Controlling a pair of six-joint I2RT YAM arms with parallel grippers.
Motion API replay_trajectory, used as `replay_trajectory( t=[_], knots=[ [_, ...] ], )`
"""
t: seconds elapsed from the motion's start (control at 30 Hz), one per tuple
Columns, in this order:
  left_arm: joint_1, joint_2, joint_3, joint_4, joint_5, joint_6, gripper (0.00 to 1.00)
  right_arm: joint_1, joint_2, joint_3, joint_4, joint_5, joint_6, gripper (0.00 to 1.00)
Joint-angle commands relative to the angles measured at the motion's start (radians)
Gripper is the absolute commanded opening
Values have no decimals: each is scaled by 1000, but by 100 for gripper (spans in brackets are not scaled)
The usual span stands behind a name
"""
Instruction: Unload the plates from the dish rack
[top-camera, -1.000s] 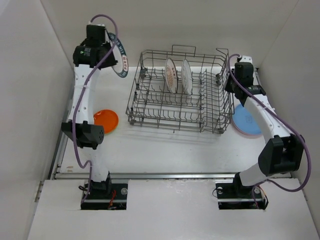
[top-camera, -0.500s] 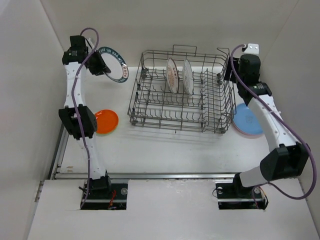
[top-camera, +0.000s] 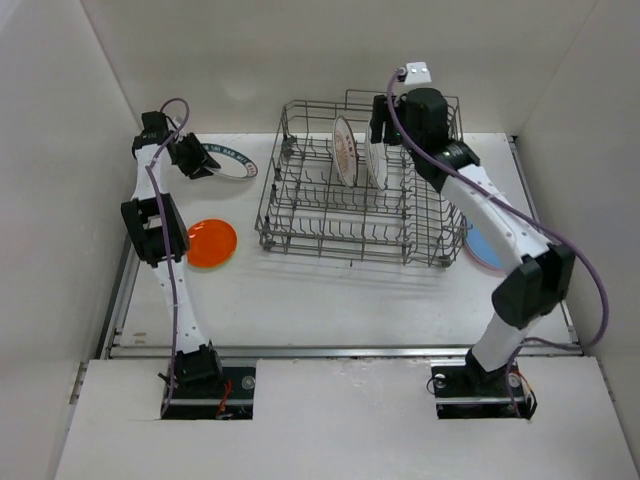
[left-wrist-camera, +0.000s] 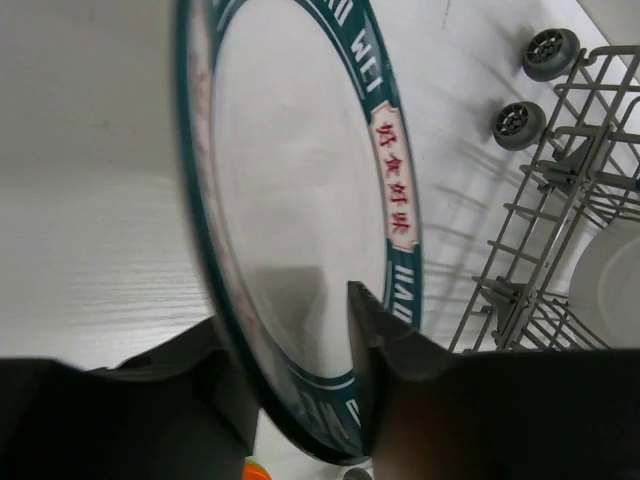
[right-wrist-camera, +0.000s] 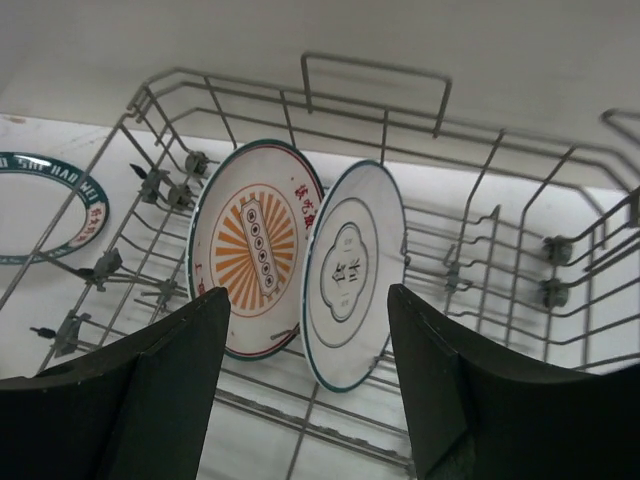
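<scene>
The grey wire dish rack (top-camera: 300, 215) holds two upright plates: a sunburst plate (top-camera: 342, 150) (right-wrist-camera: 255, 245) and a white plate with a thin teal rim (top-camera: 374, 155) (right-wrist-camera: 350, 270). My right gripper (top-camera: 385, 128) (right-wrist-camera: 303, 290) hovers open just above them, touching neither. At the back left, my left gripper (top-camera: 190, 155) (left-wrist-camera: 285, 315) has its jaws round the rim of a teal-rimmed white plate (top-camera: 228, 160) (left-wrist-camera: 300, 200), which is low over the table and tilted, its gripped edge raised. I cannot make out whether the jaws still press on it.
An orange plate (top-camera: 211, 242) lies on the table left of the rack. A light blue plate (top-camera: 483, 247) lies to its right, partly under my right arm. White walls close in on the back and both sides.
My left arm has lowered the teal-rimmed plate from upright in the air to low over the table at the back left. My right arm has swung left from the rack's right end to above the two plates.
</scene>
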Motion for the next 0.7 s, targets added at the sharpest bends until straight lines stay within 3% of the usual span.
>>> replay_trajectory(
  t=[0.0,0.13,0.3,0.5,0.67],
  knots=[
    [5,-2,-13,74,54,-44,34,21,118,84,-10,79,82,70],
    [5,20,-47,65,28,-64,42,21,206,157,-53,172,197,61],
    [14,20,-70,32,-21,-64,49,21,257,166,-53,162,207,61],
    [32,-11,-113,-50,-107,-64,50,21,341,178,-96,139,207,60],
    [32,-44,-134,-96,-138,-46,59,21,384,180,-107,139,207,44]
  ],
)
